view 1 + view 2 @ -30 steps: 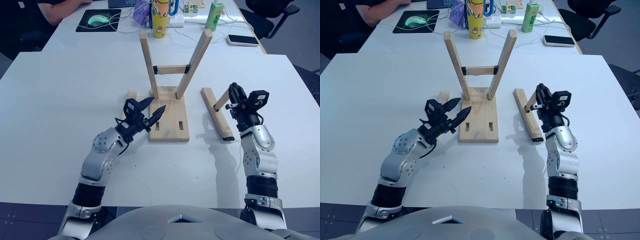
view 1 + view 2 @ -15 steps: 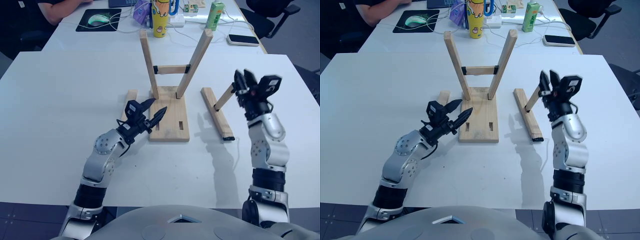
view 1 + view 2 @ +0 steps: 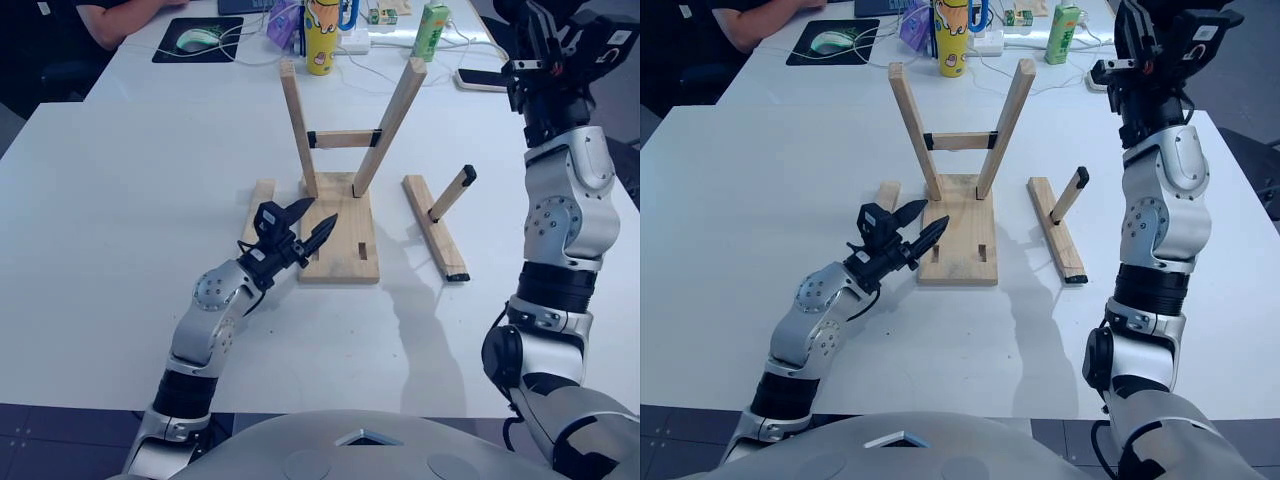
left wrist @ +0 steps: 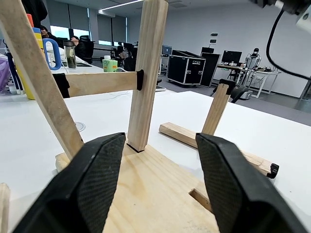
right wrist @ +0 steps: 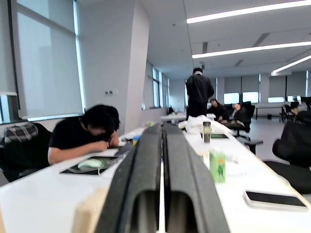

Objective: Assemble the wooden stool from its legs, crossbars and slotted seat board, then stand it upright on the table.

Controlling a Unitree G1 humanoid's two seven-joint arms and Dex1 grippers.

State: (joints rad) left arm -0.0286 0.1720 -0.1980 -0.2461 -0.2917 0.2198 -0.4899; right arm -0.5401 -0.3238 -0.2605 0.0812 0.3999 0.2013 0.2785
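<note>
The seat board (image 3: 340,250) lies flat on the white table (image 3: 130,200); its long side runs straight away from the robot. Two legs (image 3: 297,130) stand up from its far end and lean apart like a V; a crossbar (image 3: 343,139) joins them. Just to the right, not touching the board, a loose leg (image 3: 437,243) lies flat and points the same way; a short bar (image 3: 452,193) sticks up from it, tilted to the right. A small wood piece (image 3: 262,193) lies by the board's left edge (the left arm covers part of it).

The left gripper (image 3: 314,214) hangs over the board's near left corner with its jaws spread wide, much as it did a second ago. The right gripper (image 5: 162,133) was beside the short bar with jaws spread half a second ago; now it is lifted high over the table's far right side, jaws pressed together.

Its fingertips are cut off at the top of the head views; a tan blur low in the right wrist view is too fuzzy to name.
</note>
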